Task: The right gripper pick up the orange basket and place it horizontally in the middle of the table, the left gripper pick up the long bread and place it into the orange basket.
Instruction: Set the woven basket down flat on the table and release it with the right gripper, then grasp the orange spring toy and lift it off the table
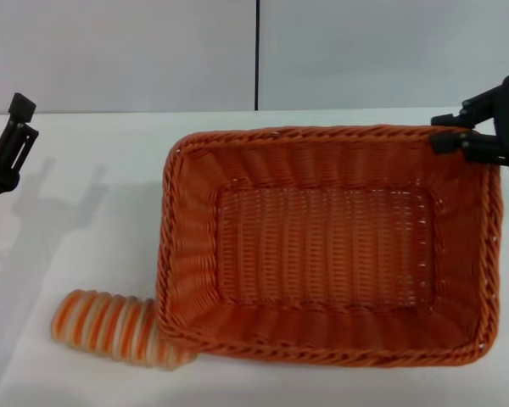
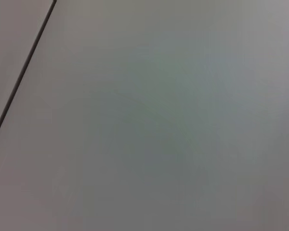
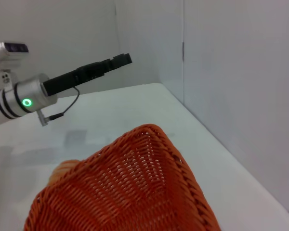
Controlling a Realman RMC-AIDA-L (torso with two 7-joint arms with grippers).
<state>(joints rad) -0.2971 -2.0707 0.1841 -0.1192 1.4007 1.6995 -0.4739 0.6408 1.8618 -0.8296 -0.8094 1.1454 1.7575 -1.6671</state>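
The orange basket point(image 1: 187, 254) fills the middle of the white table point(image 1: 93, 212), its long side running left to right in the head view. My right gripper point(image 1: 445, 132) is shut on the braided rim at the basket's far right corner. The right wrist view shows the basket point(image 3: 135, 183) close up and tilted. The long bread point(image 1: 106, 325), striped orange and cream, lies at the near left; its right end is hidden under the basket's near left corner. My left gripper point(image 1: 15, 127) hangs raised at the far left, well apart from the bread, and also shows as the left gripper point(image 3: 118, 61) across the table.
A grey wall with a dark vertical seam point(image 1: 257, 55) stands behind the table. The left wrist view shows only that wall and a seam point(image 2: 24, 72). Bare tabletop lies left of the basket and behind it.
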